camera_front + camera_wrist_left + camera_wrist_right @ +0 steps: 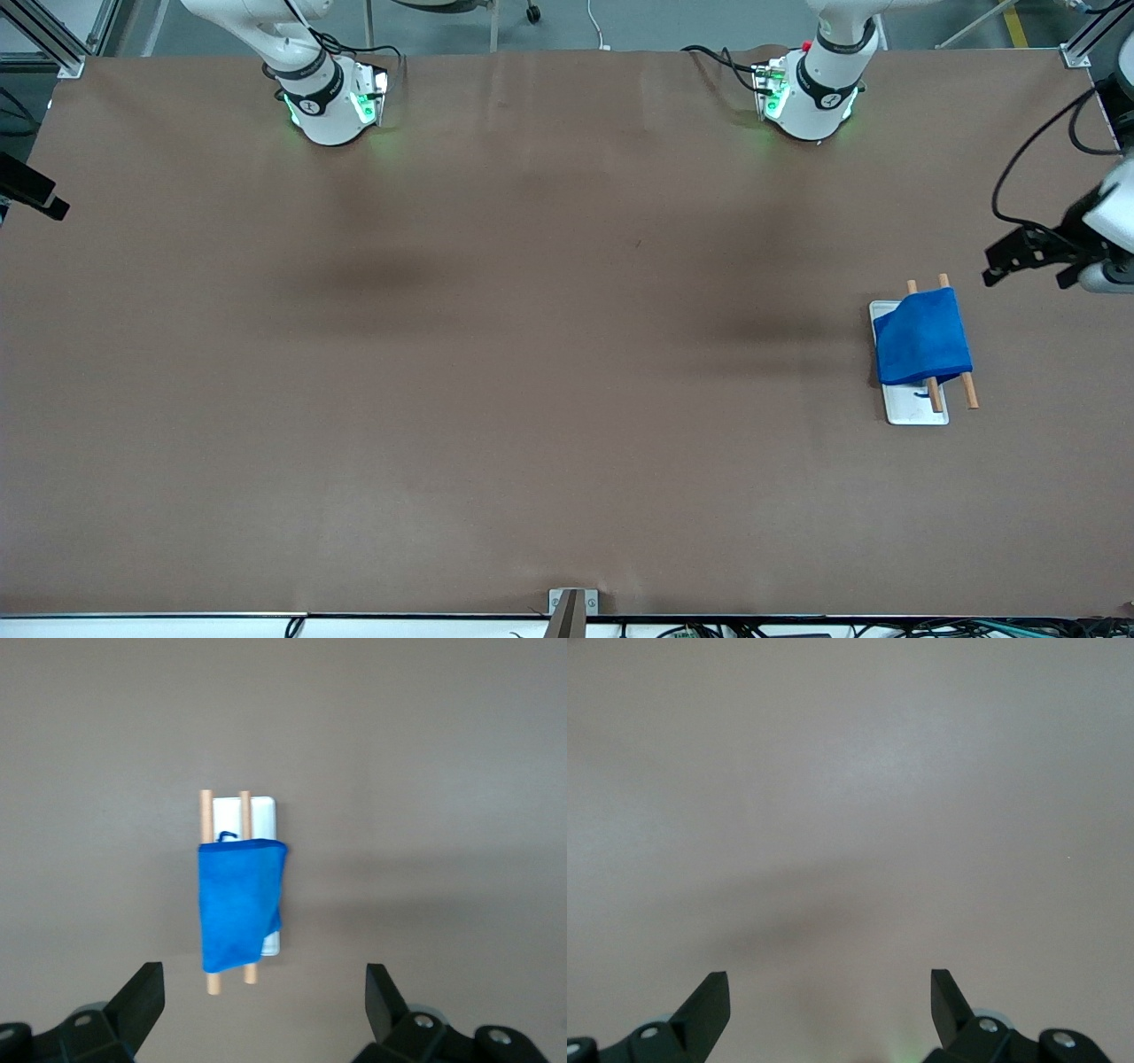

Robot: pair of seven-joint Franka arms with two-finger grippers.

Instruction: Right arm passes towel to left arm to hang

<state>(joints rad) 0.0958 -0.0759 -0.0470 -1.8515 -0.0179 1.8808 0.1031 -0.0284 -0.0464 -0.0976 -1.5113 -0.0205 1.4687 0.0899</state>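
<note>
Front view: towel [921,338] draped over rack [939,390] dowels, hung as tasked; left pincer [1019,261] over the desk [532,399] beside it, spread wide, empty; right pincer [830,1003] likewise, waiting.

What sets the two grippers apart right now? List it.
The left gripper looks down on the blue towel draped over the two wooden rods of the rack; the right gripper has only bare brown table below it. In the front view the left gripper shows up in the air near the rack at the left arm's end of the table; the right gripper appears partly at the far left edge. Both have open fingers and hold nothing.
</note>
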